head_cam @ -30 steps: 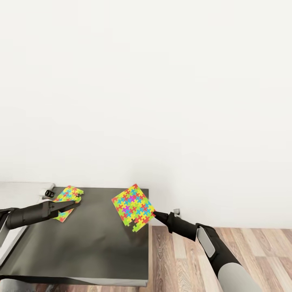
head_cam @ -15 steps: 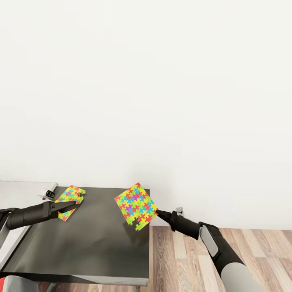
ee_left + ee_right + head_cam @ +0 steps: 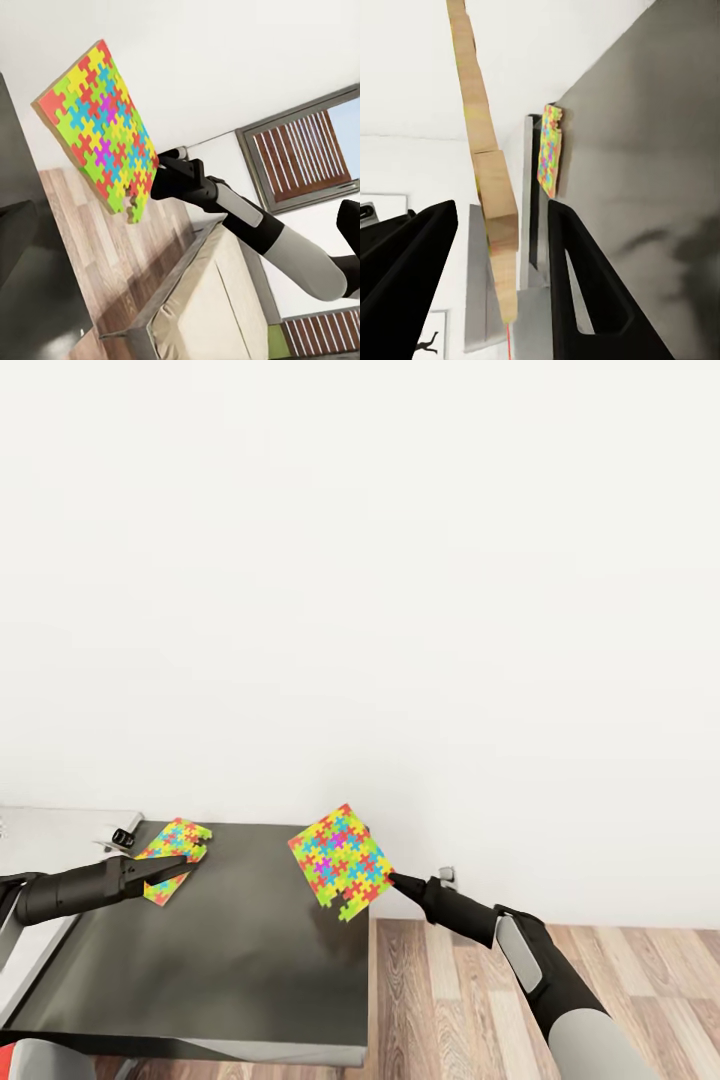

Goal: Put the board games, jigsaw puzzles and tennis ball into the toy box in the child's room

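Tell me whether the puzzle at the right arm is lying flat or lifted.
Lifted and tilted: the jigsaw puzzle is held by the right tool, clear of the dark table.

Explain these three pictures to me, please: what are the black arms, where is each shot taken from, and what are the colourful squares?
It is a simulated two-armed robot. The big picture comes from a camera on its head, looking down over a dark grey table section. The other two come from cameras near each gripper. The right gripper is shut on the edge of one jigsaw puzzle, holding it tilted in the air above the table's corner; its wrist camera sees that puzzle edge-on between the two black fingers. The left wrist camera sees it from across the table. The left gripper only hides part of the second jigsaw puzzle near the table's far left corner; it is open and empty.
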Robot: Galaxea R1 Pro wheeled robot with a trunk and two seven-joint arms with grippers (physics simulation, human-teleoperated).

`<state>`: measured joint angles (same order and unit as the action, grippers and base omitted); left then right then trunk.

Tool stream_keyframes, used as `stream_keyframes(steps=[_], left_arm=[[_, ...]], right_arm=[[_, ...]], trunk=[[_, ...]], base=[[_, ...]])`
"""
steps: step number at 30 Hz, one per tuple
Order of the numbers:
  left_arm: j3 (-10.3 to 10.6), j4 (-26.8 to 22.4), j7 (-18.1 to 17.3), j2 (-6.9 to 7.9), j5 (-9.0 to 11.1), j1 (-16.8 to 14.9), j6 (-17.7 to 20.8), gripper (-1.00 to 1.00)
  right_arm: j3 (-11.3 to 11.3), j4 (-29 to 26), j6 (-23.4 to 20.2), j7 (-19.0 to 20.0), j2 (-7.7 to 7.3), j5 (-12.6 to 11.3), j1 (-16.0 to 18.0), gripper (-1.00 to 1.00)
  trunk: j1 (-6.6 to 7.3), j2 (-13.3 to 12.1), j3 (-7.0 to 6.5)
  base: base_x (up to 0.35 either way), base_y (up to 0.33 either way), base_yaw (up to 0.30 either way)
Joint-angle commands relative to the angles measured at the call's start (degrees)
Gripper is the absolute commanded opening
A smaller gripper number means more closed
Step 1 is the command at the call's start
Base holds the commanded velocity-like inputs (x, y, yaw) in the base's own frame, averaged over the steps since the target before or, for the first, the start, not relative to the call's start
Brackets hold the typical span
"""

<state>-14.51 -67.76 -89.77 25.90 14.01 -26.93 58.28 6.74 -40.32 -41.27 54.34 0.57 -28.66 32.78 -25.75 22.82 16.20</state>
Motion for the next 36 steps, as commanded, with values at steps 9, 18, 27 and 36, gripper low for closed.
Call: stream_keyframes(steps=[9,18,27,36], left_arm=[[0.0,0.0,-0.2,0.02,-0.1,0.0,0.6,1.00],[0.0,0.0,-0.2,0.02,-0.1,0.0,0.6,1.00],[0.0,0.0,-0.2,0.02,-0.1,0.0,0.6,1.00],[0.0,-0.3,-0.2,0.02,0.0,0.0,0.6,1.00]], right_arm=[[0.3,0.0,0.0,0.3,-0.03,0.0,0.0,-1.00],[0.2,0.0,0.0,0.3,0.03,0.0,0.0,-1.00],[0.2,0.0,0.0,0.3,0.04,0.0,0.0,-1.00],[0.2,0.0,0.1,0.3,0.04,0.0,0.0,-1.00]], trunk=[[-0.03,0.1,-0.69],[-0.03,0.1,-1.51],[-0.03,0.1,-2.33],[-0.03,0.1,-3.16]], base=[[0.000,0.000,0.062],[0.000,0.000,0.069],[0.000,0.000,0.070],[0.000,0.000,0.070]])
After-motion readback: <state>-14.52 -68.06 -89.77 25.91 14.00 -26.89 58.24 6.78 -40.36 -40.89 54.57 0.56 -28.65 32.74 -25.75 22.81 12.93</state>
